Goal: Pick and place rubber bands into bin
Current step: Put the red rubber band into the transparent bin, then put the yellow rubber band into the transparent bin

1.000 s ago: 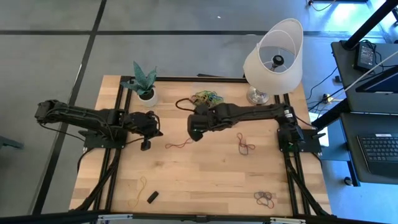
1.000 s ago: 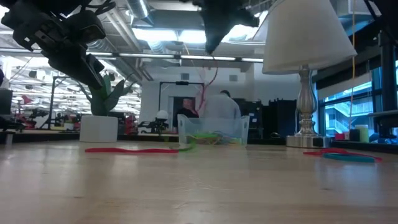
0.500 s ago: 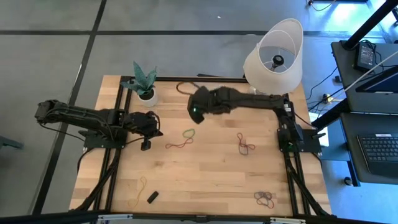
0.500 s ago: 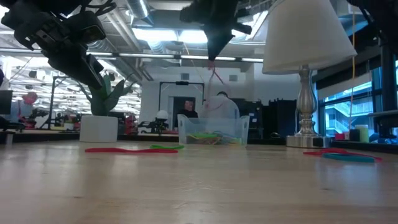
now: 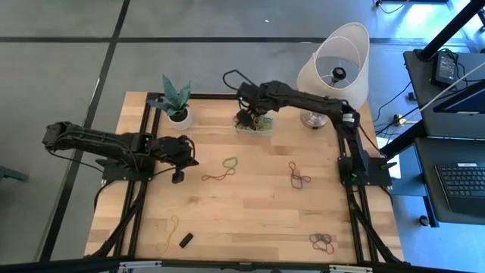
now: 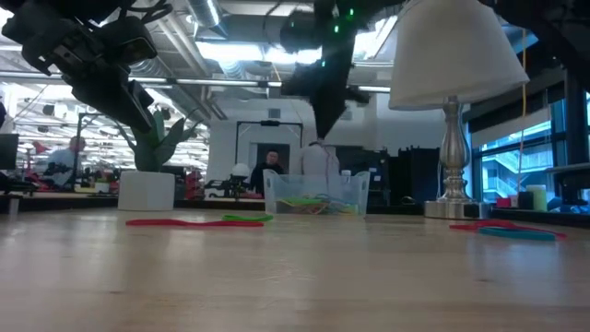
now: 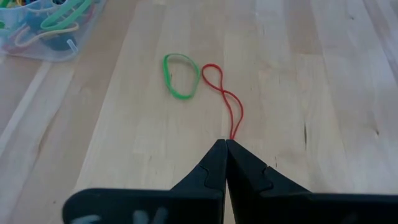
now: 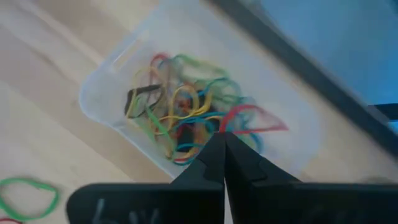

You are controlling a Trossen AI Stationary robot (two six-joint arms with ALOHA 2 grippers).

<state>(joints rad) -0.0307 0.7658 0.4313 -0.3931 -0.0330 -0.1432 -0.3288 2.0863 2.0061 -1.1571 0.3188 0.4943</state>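
Note:
The clear bin (image 5: 255, 129) stands near the table's far edge, between the plant pot and the lamp, and holds many coloured rubber bands (image 8: 180, 112). My right gripper (image 5: 244, 115) hangs shut just above the bin (image 8: 102, 102), seen over its rim in the low view (image 6: 324, 136). My left gripper (image 5: 179, 177) is shut and hovers left of centre, above one end of a red band (image 7: 227, 102) that lies flat beside a green band (image 7: 180, 78). More bands lie on the table: a dark red one (image 5: 298, 176), a dark cluster (image 5: 322, 241), yellow ones (image 5: 168, 231). My right gripper pinches a red rubber band (image 8: 249, 112) at its fingertips, coming from above and pointing down. The loop spreads out from the tips over the bands inside the bin. The fingers hide the exact spot of contact.
A white plant pot (image 5: 179, 117) stands left of the bin and a lamp (image 5: 333, 68) on a metal base right of it. A small black block (image 5: 185, 240) lies near the near edge. People and equipment show in the room behind the table.
My right gripper has moved from the table's middle toward the far edge and down over the bin, staying shut with the red band hanging below it. A green band now lies on the table where that gripper was.

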